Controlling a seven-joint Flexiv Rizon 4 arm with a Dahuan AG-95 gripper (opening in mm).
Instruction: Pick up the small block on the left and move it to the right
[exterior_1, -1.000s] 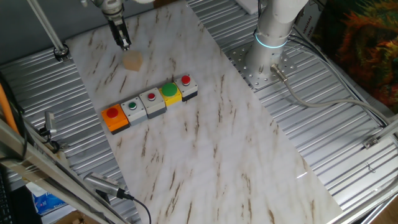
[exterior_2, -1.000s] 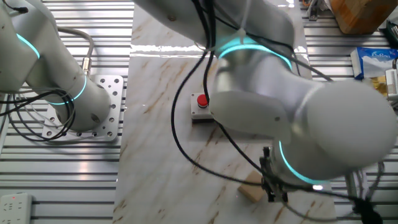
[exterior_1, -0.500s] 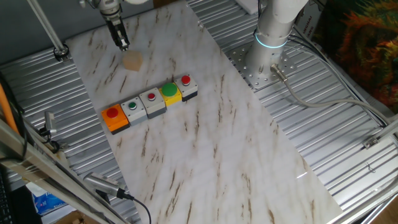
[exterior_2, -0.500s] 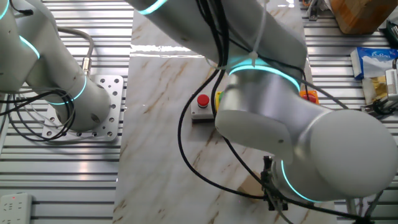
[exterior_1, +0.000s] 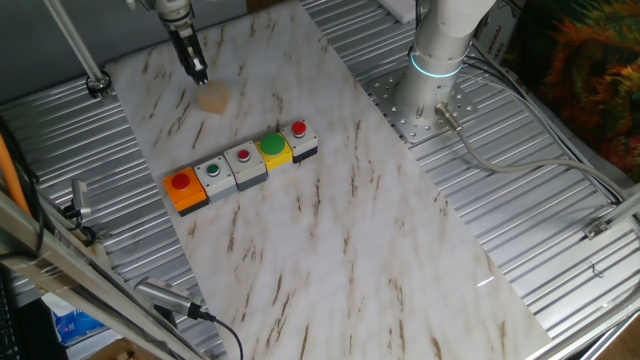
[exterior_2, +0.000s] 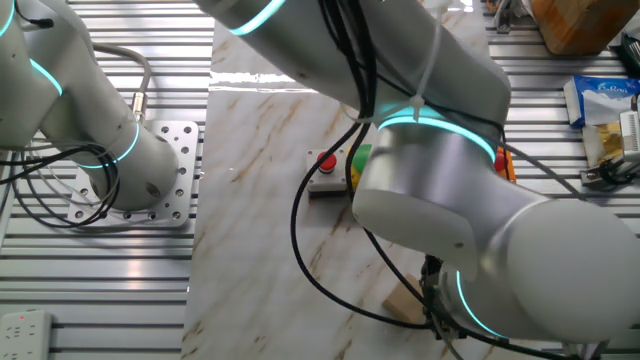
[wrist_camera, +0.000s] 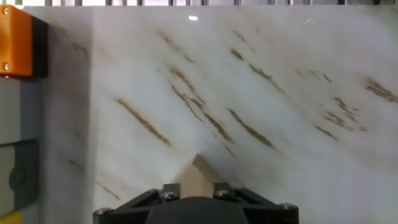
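While the pincer (exterior_1: 198, 72) hangs low over the far left part of the marble table top (exterior_1: 340, 240), its dark fingers point down at the slab, and they stand apart in the hand view; the small block shows between them there. Just to the right of its tip and a little nearer the camera in one fixed view lies the small block (exterior_1: 213, 97), a plain tan cube resting flat on the marble, close to the fingers but apart from them as far as that view shows. Further from the pincer toward the camera in that view, well apart from it, runs a slanting row of button boxes (exterior_1: 240, 166), orange at the left end, then grey ones with a yellow one among them, each with a round button on top. At the right of that view the arm's base (exterior_1: 425, 95) stands bolted to the ribbed metal bench. In the other fixed view the arm's bulky joints cover most of the table, and the small block (exterior_2: 404, 304) peeps out beside the pincer (exterior_2: 437, 322) at the lower edge. In the hand view a corner of the small block (wrist_camera: 198, 175) rises just beyond the pincer's black body, with the orange box (wrist_camera: 15, 41) far off at the left edge.
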